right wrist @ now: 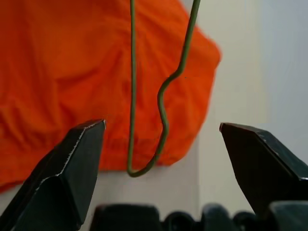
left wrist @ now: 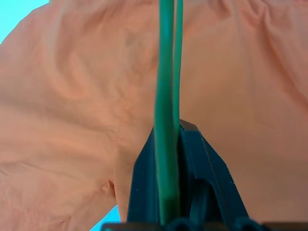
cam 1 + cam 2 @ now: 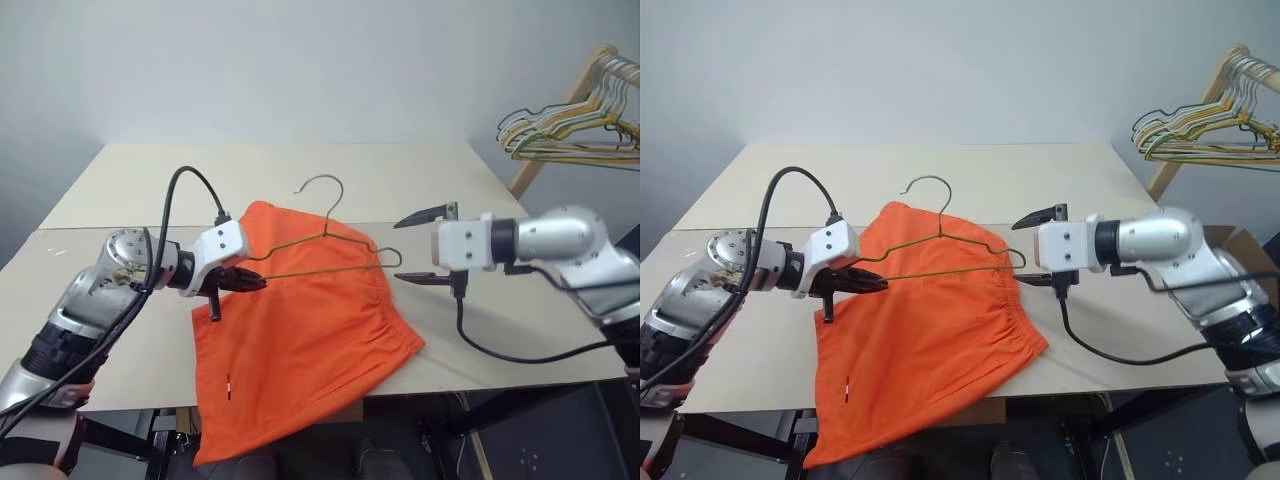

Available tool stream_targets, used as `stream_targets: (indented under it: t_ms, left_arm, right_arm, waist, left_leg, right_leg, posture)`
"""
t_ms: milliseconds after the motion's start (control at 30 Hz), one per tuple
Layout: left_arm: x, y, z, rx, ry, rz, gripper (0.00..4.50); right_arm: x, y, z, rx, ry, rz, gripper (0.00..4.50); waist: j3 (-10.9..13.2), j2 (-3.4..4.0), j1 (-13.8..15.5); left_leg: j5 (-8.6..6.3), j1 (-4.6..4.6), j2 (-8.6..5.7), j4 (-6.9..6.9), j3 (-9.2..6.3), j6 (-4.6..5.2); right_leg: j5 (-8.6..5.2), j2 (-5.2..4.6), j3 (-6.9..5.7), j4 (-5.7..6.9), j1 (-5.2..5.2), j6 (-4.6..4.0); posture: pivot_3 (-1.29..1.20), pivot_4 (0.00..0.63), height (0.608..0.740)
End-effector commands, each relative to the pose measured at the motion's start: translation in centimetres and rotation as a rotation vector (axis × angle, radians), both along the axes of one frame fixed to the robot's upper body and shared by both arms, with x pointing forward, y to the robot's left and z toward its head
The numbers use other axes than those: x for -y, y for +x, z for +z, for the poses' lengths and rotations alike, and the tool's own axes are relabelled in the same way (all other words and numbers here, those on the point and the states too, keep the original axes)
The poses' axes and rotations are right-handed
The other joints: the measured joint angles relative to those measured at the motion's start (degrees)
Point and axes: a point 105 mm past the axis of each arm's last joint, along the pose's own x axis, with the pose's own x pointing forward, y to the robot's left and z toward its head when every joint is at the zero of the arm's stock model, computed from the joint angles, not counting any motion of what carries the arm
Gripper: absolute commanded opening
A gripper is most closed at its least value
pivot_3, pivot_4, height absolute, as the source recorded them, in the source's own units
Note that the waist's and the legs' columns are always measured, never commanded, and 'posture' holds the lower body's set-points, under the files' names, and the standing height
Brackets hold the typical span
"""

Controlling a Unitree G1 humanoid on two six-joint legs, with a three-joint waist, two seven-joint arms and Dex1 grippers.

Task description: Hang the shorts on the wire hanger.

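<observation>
Shorts [image 3: 300, 330] spread on table [image 3: 420, 180], hem over near edge; small white tag [image 3: 229, 383], no legible writing. Wire hanger [image 3: 325, 245] above shorts, left gripper [image 3: 250, 281] clamped on its corner. Right gripper [image 3: 418, 247] wide apart, empty, beside hanger's other end; right wrist view shows gap.

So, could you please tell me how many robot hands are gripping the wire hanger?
1: the left hand grips the wire hanger at its left end; the right hand is open beside the other end.
</observation>
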Motion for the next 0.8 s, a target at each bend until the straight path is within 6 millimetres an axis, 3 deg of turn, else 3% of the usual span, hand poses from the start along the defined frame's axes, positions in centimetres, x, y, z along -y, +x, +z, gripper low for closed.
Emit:
stream_targets:
  t_ms: [33, 333, 367, 467, 800]
  left_arm:
    - [1.0, -0.2, 1.0, 0.052, -0.004, -0.054, 0.00]
    - [1.4, -0.2, 1.1, 0.064, -0.007, -0.070, 0.00]
    - [1.4, -0.2, 1.1, 0.065, -0.008, -0.070, 0.00]
    - [1.4, -0.1, 1.1, 0.066, -0.008, -0.069, 0.00]
    - [1.5, -0.1, 1.1, 0.071, -0.006, -0.079, 0.00]
  right_arm:
    - [-0.7, 1.1, -0.8, -0.094, -0.058, -0.092, 4.45]
    - [-1.7, 3.0, -2.9, -0.240, -0.106, -0.207, 4.45]
    - [-1.7, 3.0, -3.1, -0.252, -0.107, -0.213, 4.29]
    - [-1.7, 3.0, -3.4, -0.273, -0.116, -0.213, 3.55]
    - [-2.0, 2.5, -3.8, -0.297, -0.119, -0.196, 0.02]
  waist:
    - [0.0, 0.00, 0.1]
    - [0.0, 0.00, 0.8]
    - [0.0, 0.00, 0.8]
    - [0.0, 0.01, 0.9]
    - [0.0, 0.01, 0.7]
  left_leg:
    - [0.00, 0.00, 0.01, 0.00, 0.01, 0.00]
    - [0.00, -0.75, -0.02, 0.39, -0.01, 0.00]
    - [0.00, -0.91, -0.03, 0.56, -0.02, 0.00]
    - [0.00, -0.95, -0.03, 0.65, -0.04, 0.01]
    - [-0.01, -0.94, -0.03, 0.66, -0.04, 0.01]
  right_leg:
    - [0.00, 0.02, 0.00, 0.00, -0.02, 0.00]
    - [0.01, 0.02, -0.02, 0.34, -0.71, 0.02]
    - [0.01, 0.02, -0.02, 0.53, -0.88, 0.02]
    - [0.01, 0.02, -0.03, 0.67, -0.93, 0.02]
    - [0.01, 0.03, -0.04, 0.68, -0.92, 0.03]
  posture:
    - [0.00, 0.012, 0.740]
    - [0.01, 0.018, 0.740]
    - [0.01, 0.019, 0.740]
    - [0.01, 0.019, 0.740]
    - [0.00, 0.020, 0.740]
